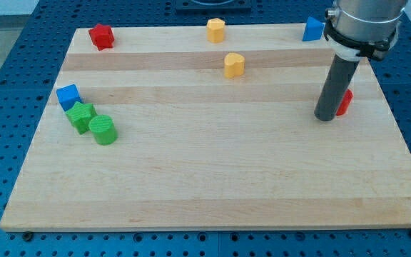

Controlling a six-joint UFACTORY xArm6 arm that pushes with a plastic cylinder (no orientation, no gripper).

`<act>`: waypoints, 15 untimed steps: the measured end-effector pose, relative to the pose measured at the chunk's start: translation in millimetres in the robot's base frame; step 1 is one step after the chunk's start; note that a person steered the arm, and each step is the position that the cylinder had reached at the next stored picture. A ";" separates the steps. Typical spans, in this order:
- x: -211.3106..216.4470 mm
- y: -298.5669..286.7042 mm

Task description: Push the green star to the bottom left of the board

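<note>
Camera view looks down on a pale wooden board [212, 178] lying on a blue perforated desk [20, 43]. No pincer is fitted to this arm, so how far one is open cannot be told; the arm ends in a straight dark rod, and nothing is held. My tip [325, 118] rests on the board at the right side, about midway between far and near. It stands just beside a red block [345, 103], which is partly hidden behind the rod, so I cannot tell whether the two touch, nor make out the block's shape.

At the left edge sits a cluster of three blocks, well apart from my tip. The green star [81, 116] is in the middle of it, with a blue cube [68, 96] just beside it on the far left and a green cylinder [103, 130] touching it on the near right.

Along the far edge stand a red star [101, 36] at the left, a yellow block [215, 31] near the centre, and a blue block [312, 30] at the right, close to the arm's housing. A second yellow block [234, 65] lies a little nearer than the first.
</note>
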State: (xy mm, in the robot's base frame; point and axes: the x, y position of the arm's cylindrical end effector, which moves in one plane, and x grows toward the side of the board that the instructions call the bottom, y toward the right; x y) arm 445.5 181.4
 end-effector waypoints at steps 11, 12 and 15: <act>-9.8 -414.0; 16.1 -447.6; -0.9 -458.3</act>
State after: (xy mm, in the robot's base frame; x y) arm 444.6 -276.9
